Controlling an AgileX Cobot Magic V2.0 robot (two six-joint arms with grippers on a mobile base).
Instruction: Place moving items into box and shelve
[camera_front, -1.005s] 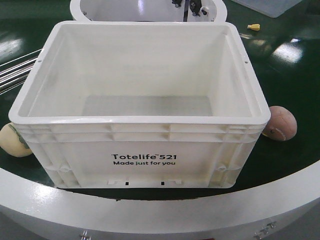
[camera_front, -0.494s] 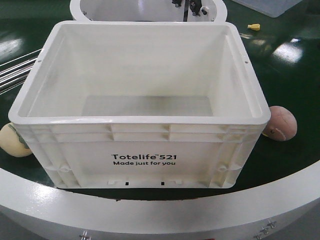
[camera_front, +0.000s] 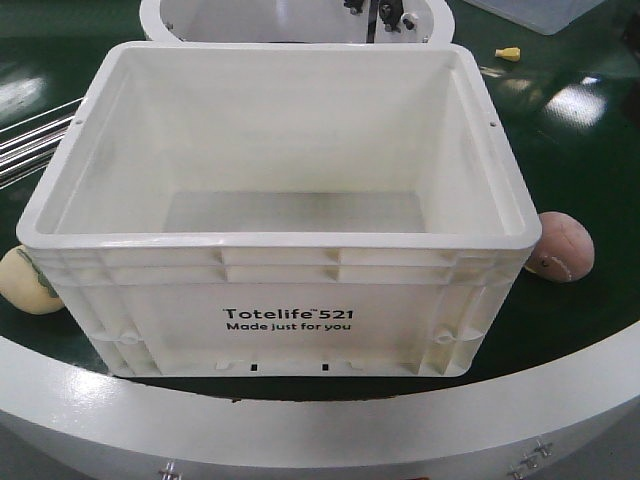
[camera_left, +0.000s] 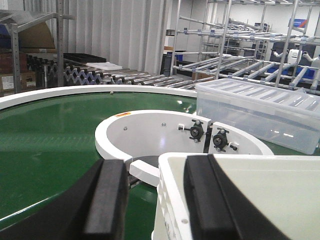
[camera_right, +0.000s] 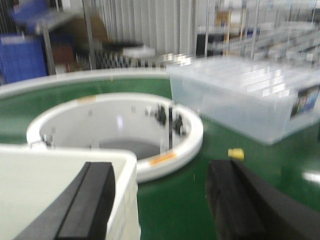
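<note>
White plastic is the material of the Totelife 521 crate (camera_front: 150, 300), which is stood upright on the green tabletop (camera_front: 600, 160). Both balls are left outside it: the cream-yellow ball (camera_front: 25, 280) just beside its near-left corner, the pinkish-tan stitched ball (camera_front: 562, 245) just beside its near-right corner. Short of the crate's near side the left pincer (camera_left: 156, 170) and the right pincer (camera_right: 161, 172) are held up, partly open. Farther off, a white ring (camera_front: 160, 20), a small yellow piece (camera_front: 509, 54) and a clear lidded bin (camera_left: 260, 112) are seen.
</note>
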